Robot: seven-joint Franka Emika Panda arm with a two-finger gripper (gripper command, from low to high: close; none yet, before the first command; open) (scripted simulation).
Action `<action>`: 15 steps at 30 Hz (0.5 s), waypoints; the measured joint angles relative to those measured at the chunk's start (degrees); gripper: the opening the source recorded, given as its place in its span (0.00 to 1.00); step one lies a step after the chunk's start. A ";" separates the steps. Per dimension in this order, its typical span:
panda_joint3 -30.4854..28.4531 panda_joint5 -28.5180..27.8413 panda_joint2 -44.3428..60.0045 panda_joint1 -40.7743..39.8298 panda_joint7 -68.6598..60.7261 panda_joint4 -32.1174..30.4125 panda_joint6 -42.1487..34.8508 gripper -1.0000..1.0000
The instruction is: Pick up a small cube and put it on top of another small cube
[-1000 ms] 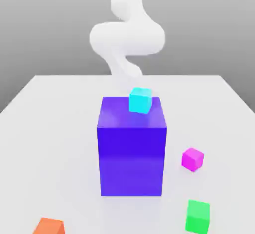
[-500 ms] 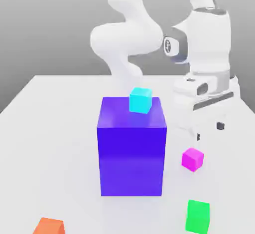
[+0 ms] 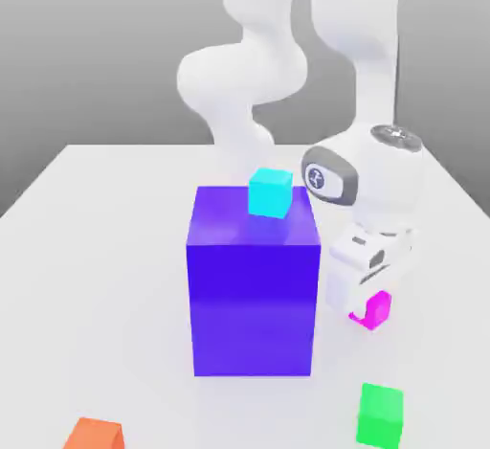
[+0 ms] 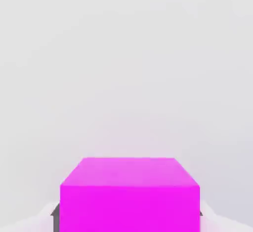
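Gripper (image 3: 368, 305) low on the surface (image 3: 105, 246), right of centre in the exterior view, its fingers either side of the pink cube (image 3: 375, 310); whether they press it I cannot tell. Just left stands the big blue block (image 3: 253, 294), cyan cube (image 3: 270, 192) on top. Green cube (image 3: 381, 415) lower right, orange cube (image 3: 94, 435) lower left.

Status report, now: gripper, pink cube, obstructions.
Gripper down at pink cube, cube on table. Big blue block close beside, on exterior view's left. Cyan cube sits atop it.
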 joint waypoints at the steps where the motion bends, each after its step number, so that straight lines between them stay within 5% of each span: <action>1: 0.35 0.02 -0.69 -0.37 -0.07 -0.12 -0.57 0.00; 9: 6.06 9.33 -15.93 -3.37 -6.85 -3.03 -12.92 0.00; 15: 2.88 8.97 -14.22 -7.21 -18.09 5.89 -20.22 0.00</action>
